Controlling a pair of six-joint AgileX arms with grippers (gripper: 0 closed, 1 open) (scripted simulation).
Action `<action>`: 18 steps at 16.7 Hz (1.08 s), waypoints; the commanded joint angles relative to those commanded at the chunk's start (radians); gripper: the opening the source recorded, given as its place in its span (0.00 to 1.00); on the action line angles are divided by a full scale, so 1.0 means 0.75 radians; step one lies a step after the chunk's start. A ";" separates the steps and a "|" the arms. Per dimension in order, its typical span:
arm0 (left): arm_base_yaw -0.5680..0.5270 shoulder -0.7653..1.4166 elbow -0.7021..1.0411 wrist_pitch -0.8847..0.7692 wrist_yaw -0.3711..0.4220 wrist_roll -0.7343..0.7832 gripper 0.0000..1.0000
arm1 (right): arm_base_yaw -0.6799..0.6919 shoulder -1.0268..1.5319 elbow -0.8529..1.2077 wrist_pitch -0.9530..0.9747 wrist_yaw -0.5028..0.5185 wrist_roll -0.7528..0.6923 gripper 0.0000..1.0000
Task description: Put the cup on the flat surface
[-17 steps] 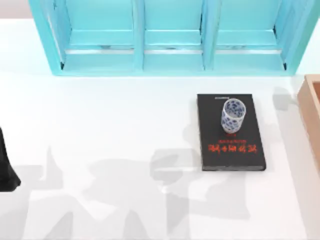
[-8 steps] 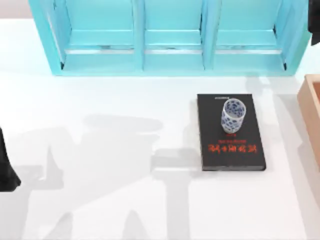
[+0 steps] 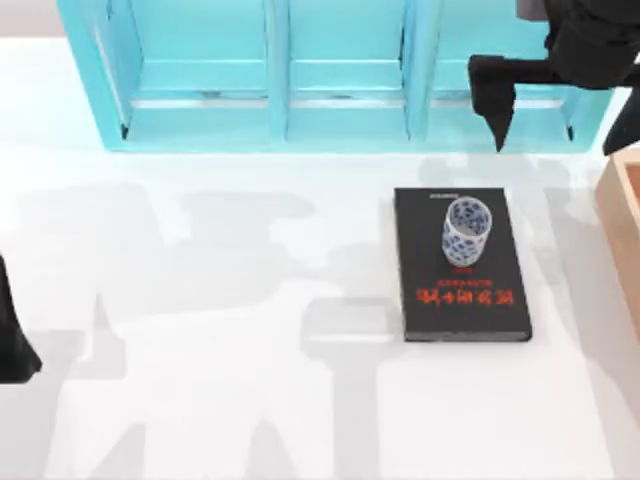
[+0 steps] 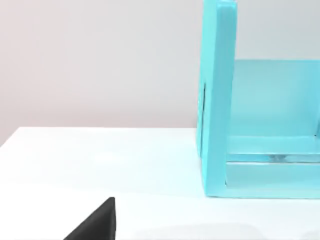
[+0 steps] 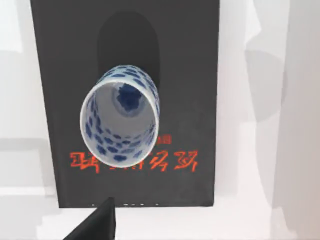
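One cup (image 3: 466, 232), upright on the black book (image 3: 460, 305) near the turquoise shelf (image 3: 330, 110); right hand (image 3: 498, 110) above the book's far end, spread untellable; best descend centred over the rim, then set down on bare desk (image 3: 200, 300) beside the book.

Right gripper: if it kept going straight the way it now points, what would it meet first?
Probably the small white cup with blue blotches, standing upright on the black book with red lettering. The right wrist view looks straight down into its open mouth, though depth is unclear. The right gripper is near the turquoise shelf unit.
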 joint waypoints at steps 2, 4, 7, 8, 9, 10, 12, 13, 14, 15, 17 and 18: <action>0.000 0.000 0.000 0.000 0.000 0.000 1.00 | 0.057 0.080 0.067 -0.033 -0.002 0.030 1.00; 0.000 0.000 0.000 0.000 0.000 0.000 1.00 | 0.091 0.131 0.112 -0.053 -0.002 0.057 1.00; 0.000 0.000 0.000 0.000 0.000 0.000 1.00 | 0.101 0.150 0.127 -0.060 -0.002 0.069 1.00; 0.000 0.000 0.000 0.000 0.000 0.000 1.00 | 0.101 0.150 0.127 -0.060 -0.002 0.069 1.00; 0.000 0.000 0.000 0.000 0.000 0.000 1.00 | 0.101 0.150 0.127 -0.060 -0.002 0.069 1.00; 0.000 0.000 0.000 0.000 0.000 0.000 1.00 | 0.101 0.150 0.127 -0.060 -0.002 0.069 1.00; 0.000 0.000 0.000 0.000 0.000 0.000 1.00 | 0.095 0.147 0.121 -0.055 -0.002 0.067 1.00; 0.000 0.000 0.000 0.000 0.000 0.000 1.00 | 0.097 0.148 0.105 -0.039 -0.002 0.066 1.00; 0.000 0.000 0.000 0.000 0.000 0.000 1.00 | 0.098 0.148 0.077 -0.012 -0.002 0.066 1.00; 0.000 0.000 0.000 0.000 0.000 0.000 1.00 | 0.098 0.147 0.038 0.026 -0.002 0.066 1.00; 0.000 0.000 0.000 0.000 0.000 0.000 1.00 | 0.099 0.148 -0.056 0.121 -0.002 0.068 1.00; 0.000 0.000 0.000 0.000 0.000 0.000 1.00 | 0.100 0.149 -0.108 0.175 -0.002 0.068 1.00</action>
